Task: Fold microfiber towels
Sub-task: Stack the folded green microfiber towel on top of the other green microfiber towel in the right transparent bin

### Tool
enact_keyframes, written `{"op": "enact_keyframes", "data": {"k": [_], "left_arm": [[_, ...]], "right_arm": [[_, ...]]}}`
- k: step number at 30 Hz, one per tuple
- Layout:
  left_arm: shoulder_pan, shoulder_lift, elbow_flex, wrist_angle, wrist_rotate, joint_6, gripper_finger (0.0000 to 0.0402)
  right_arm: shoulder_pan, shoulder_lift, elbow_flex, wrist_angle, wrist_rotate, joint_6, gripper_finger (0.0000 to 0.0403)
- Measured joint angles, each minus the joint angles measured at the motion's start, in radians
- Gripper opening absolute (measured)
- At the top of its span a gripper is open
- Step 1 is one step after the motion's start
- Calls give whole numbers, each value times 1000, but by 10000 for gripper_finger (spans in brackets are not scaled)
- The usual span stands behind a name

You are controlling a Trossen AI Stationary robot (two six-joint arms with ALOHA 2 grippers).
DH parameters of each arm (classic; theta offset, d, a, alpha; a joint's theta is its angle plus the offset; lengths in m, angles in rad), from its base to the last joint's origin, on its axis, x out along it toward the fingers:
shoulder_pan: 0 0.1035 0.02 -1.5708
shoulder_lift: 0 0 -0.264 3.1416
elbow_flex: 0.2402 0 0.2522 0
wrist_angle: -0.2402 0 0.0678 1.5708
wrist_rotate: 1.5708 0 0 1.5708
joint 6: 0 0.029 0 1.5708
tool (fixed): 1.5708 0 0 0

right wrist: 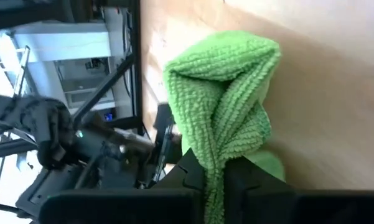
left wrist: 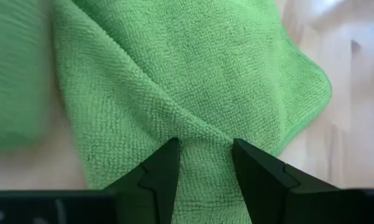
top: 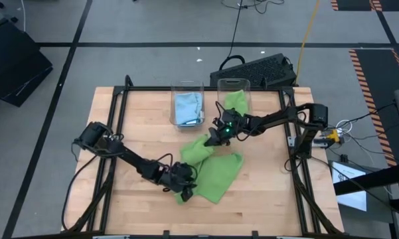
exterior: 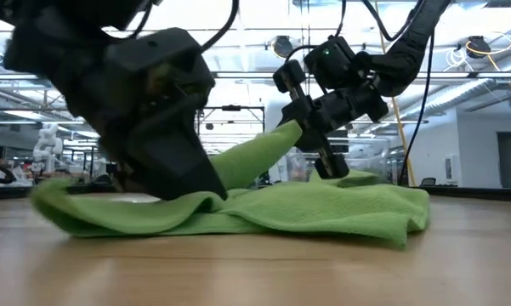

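A lime green microfiber towel [top: 216,172] lies crumpled on the wooden table's middle, its far part raised. My right gripper [top: 219,136] is shut on that raised part, above the table. My left gripper [top: 184,186] is low at the towel's near left part, open, with its fingers [left wrist: 165,174] on either side of a ridge of cloth [left wrist: 202,134]. A light blue towel [top: 188,106] lies in one clear bin, and another green towel [top: 236,101] lies in the bin beside it. My left gripper comes down slanting from the table's left, and its fingertips reach the towel's near left part [exterior: 195,204], which lies on the table. The ridge of cloth runs between the open fingers; I cannot tell whether they squeeze it. My right gripper pinches a bunched fold of the towel's far part [right wrist: 215,168] between its two fingers, several layers together. It comes from the table's right, slanting down. The held part is lifted clear, and the cloth slopes [exterior: 255,157] down from it to the rest on the table.
Two clear bins [top: 186,89] [top: 234,85] stand at the table's far middle. A black keyboard-like unit [top: 255,70] sits on the floor beyond the far edge. Bare wood shows along the near edge and at both sides of the towel.
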Motion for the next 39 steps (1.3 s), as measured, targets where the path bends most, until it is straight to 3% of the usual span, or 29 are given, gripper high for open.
{"op": "enact_keyframes", "data": {"k": [12, 21, 29, 39], "left_arm": [[-46, -34, -1, -100, 13, -83, 157], [-1, -192, -3, -138, 23, -124, 157], [51, -319, -3, -173, 10, -63, 157], [112, -374, -1, -162, 35, -29, 157]], "right_arm": [[-37, -96, 0, 31, 0, 24, 8], [-42, -244, 0, 22, 28, 51, 7], [-91, -460, 0, -89, 216, 48, 7], [-199, -705, 0, -336, 594, -34, 7]]}}
